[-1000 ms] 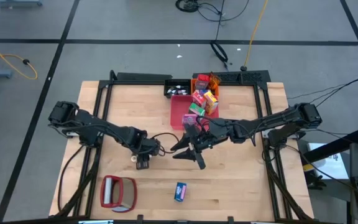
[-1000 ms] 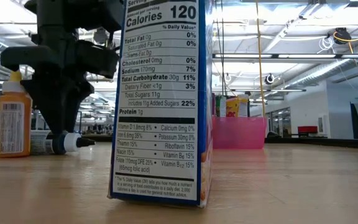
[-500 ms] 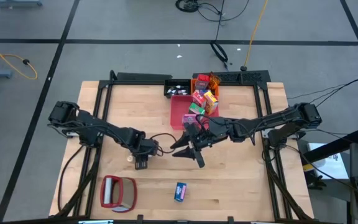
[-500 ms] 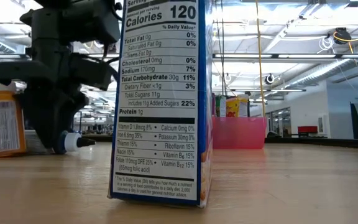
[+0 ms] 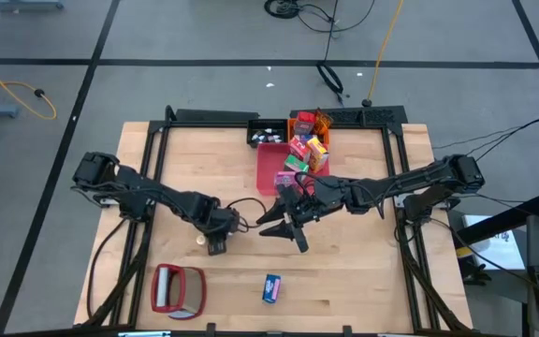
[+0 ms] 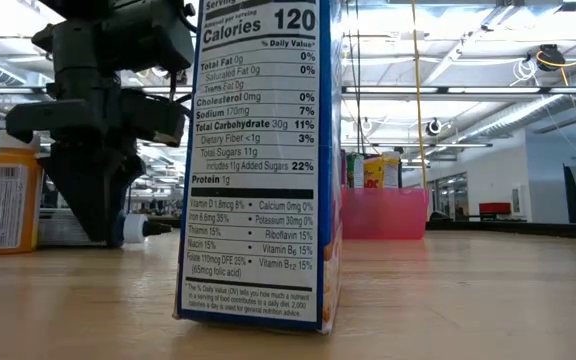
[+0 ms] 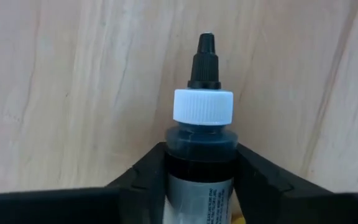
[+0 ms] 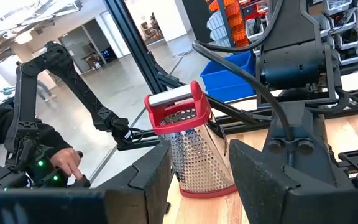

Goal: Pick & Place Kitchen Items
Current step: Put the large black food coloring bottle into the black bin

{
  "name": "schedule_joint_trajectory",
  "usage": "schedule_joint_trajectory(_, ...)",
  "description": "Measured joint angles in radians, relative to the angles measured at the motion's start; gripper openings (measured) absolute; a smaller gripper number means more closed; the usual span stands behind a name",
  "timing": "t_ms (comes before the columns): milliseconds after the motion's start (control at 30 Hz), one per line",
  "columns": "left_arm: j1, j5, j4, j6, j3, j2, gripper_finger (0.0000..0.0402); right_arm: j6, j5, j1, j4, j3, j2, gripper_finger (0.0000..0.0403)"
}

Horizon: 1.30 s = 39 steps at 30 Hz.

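A small dark bottle (image 7: pixel 201 158) with a white cap (image 7: pixel 202 107) and a black nozzle lies on its side on the wooden table. My left gripper (image 5: pixel 215 245) stands over it, pointing steeply down, shut on it. In the low view the cap (image 6: pixel 133 228) pokes out beside the gripper (image 6: pixel 96 212). My right gripper (image 5: pixel 284 229) hangs raised and level at mid-table, open, with nothing between its fingers (image 8: pixel 157 177). A blue carton (image 5: pixel 270 288) stands upright near the front edge. My left gripper pinches the bottle between its two fingers (image 7: pixel 148 174), one on each side of the body (image 7: pixel 194 180) just behind the shoulder, below the cap. The fingers come from above and lie across the bottle. The bottle lies on the table, nozzle pointing away from the wrist.
A red-framed grater (image 5: pixel 178 288) lies at the front left. The pink tray (image 5: pixel 269 176) at the back centre holds several cartons and packets (image 5: pixel 305 150); a black tray (image 5: pixel 262 137) sits beside it. An orange bottle (image 6: pixel 8 195) shows at the left of the low view.
My left gripper has sunk toward the table over the small bottle. The bottle's cap now pokes out a little farther to the right of the gripper in the low view. The right arm has kept still.
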<state>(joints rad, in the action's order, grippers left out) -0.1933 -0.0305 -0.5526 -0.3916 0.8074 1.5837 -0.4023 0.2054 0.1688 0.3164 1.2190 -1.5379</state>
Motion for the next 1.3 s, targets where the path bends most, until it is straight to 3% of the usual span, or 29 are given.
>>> schedule_joint_trajectory(200,0.026,-0.003,0.002,-0.075,0.0,-0.002,0.0085,0.0,0.0,0.0,0.0,0.0,0.0,0.0155)
schedule_joint_trajectory(733,0.12,-0.039,-0.013,-0.115,0.032,-0.048,0.0091,0.0,0.0,0.0,-0.001,0.0,0.0,0.0155)
schedule_joint_trajectory(1300,0.275,0.129,0.003,-0.103,0.068,-0.389,0.0092,0.0,0.0,0.0,-0.006,0.001,0.001,0.0155)
